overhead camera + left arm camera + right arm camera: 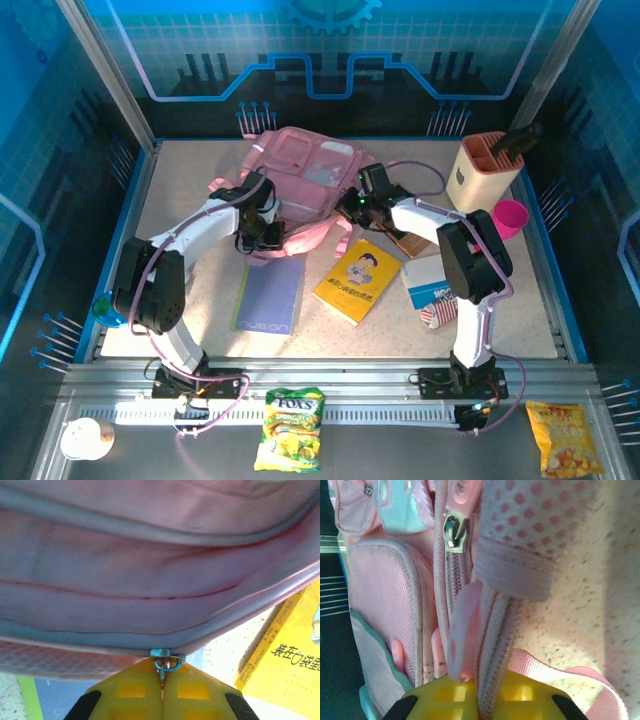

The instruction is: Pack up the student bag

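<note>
The pink student bag (pixel 300 170) lies at the back middle of the table. At its near edge my left gripper (pixel 262 236) is shut on a small teal zipper pull (pixel 165 661), pinched between the yellow fingers (pixel 131 690) just under the bag's lower seam (pixel 150 630). On the bag's right side my right gripper (pixel 362 202) is shut on the bag's open zipper edge (pixel 496 670), which runs down between its fingers (pixel 530 700). A pale pink pull tab (pixel 462 630) hangs beside that edge, and a silver slider (pixel 454 532) sits farther up the zip.
A yellow book (pixel 358 280) and a lavender notebook (pixel 270 295) lie in front of the bag. A blue-and-white book (pixel 432 285) lies by the right arm. A pen holder (pixel 483 172) and a pink cup (pixel 508 217) stand at the back right. Snack bags (pixel 290 430) lie on the near rail.
</note>
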You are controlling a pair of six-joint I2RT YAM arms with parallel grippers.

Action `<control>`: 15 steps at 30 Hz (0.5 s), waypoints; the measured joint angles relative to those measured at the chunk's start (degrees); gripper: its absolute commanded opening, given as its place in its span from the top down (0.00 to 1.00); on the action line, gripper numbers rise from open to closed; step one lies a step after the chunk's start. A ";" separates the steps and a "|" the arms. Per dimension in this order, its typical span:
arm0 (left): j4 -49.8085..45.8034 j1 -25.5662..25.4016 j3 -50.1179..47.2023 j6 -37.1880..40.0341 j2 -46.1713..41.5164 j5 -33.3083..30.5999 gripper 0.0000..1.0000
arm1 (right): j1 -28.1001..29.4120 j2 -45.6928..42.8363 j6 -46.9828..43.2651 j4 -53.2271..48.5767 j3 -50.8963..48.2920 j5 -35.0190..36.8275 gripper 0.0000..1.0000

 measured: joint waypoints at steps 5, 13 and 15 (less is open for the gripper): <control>1.22 0.22 -0.92 -0.15 -0.07 1.11 1.00 | -1.11 0.00 -2.34 -0.68 0.07 -0.44 0.77; 0.57 -0.50 1.68 -1.38 0.81 4.50 1.00 | -2.08 -6.23 4.11 1.75 -7.13 -2.29 0.32; -0.20 -1.51 3.74 -1.49 1.73 5.14 1.00 | -1.18 -9.38 6.36 1.27 -9.51 -2.14 0.31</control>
